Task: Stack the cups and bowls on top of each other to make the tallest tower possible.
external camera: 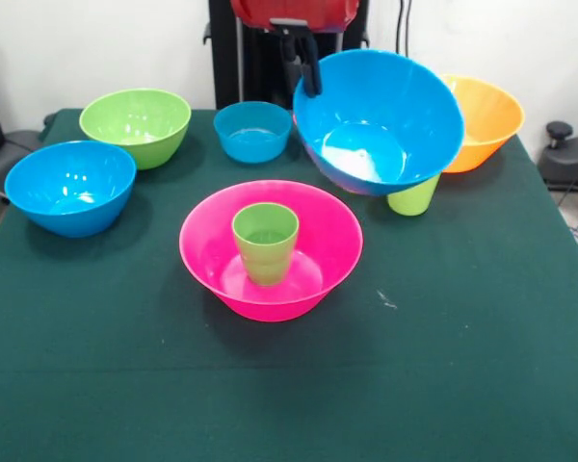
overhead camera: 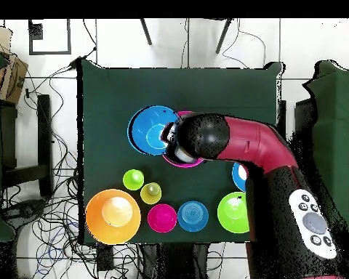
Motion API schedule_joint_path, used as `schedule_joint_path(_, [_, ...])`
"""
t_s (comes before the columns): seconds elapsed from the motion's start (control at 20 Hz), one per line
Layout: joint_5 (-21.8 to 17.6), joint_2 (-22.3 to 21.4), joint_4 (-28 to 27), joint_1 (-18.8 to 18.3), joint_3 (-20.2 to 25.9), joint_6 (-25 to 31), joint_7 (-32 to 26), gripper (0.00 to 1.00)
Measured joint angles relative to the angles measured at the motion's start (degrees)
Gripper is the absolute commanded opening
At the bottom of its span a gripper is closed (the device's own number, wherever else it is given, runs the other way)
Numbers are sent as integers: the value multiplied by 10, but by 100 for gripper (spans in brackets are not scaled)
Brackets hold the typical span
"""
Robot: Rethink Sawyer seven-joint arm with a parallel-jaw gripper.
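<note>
My gripper [external camera: 311, 77] is shut on the rim of a large blue bowl [external camera: 380, 120] and holds it tilted above the table, its opening facing the front camera. The wide pink bowl [external camera: 299, 265] sits mid-table with a green cup [external camera: 265, 241] upright inside it. The held bowl hangs beside and above the pink bowl, apart from it. In the overhead view the gripper [overhead camera: 168, 136] holds the blue bowl [overhead camera: 150, 129] next to the pink bowl [overhead camera: 185, 160], which the arm largely hides. Another green cup [external camera: 412, 197] stands behind the held bowl.
An orange bowl [external camera: 486, 120], a small blue bowl [external camera: 252, 130], a green bowl [external camera: 135, 125] and a medium blue bowl [external camera: 70, 186] stand along the robot's side. The overhead view also shows a yellow cup [overhead camera: 150, 193] and a small pink bowl [overhead camera: 162, 218].
</note>
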Motion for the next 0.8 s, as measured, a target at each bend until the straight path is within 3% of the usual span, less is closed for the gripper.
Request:
schedule_joint_path(0.45, [-87,35,-20,-10,18,-1,0,0])
schedule_joint_path(0.8, [-118,62,-33,-30,36,-4,0,0])
